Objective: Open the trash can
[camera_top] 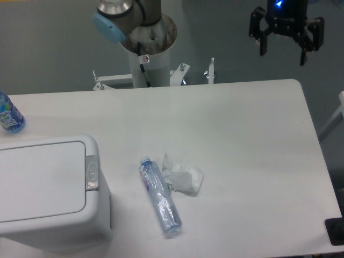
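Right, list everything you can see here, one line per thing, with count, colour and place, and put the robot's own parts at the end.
trash can: one, white, lid shut, near left corner of the table
latch button: one, grey, on the right edge of the trash can's lid
lying bottle: one, clear plastic with a blue cap, on its side just right of the trash can
crumpled tissue: one, white, touching the lying bottle on its right
blue bottle: one, blue, partly cut off at the left edge of the table
table: one, white, fills most of the view
arm: one, grey with a light blue cap, behind the far edge of the table
hand: one, black, fingers apart, high above the far right corner
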`<move>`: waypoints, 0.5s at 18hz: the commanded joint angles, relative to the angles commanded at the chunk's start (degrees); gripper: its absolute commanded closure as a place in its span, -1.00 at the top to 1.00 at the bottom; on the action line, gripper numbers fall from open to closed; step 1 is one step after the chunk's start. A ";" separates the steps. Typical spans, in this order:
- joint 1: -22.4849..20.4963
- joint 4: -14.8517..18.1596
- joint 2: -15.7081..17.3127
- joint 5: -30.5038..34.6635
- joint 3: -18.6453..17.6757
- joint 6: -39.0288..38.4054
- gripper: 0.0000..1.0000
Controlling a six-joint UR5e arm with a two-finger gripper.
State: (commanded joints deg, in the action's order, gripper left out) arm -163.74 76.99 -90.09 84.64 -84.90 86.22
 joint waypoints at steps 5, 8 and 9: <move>0.17 0.00 -0.09 -0.17 0.00 -1.05 1.00; 1.93 -0.78 -1.14 -1.49 0.09 -2.80 1.00; 2.11 -2.44 -1.40 -1.67 0.00 -5.25 1.00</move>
State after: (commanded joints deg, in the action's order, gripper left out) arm -161.63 74.55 -91.49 82.97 -84.90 80.97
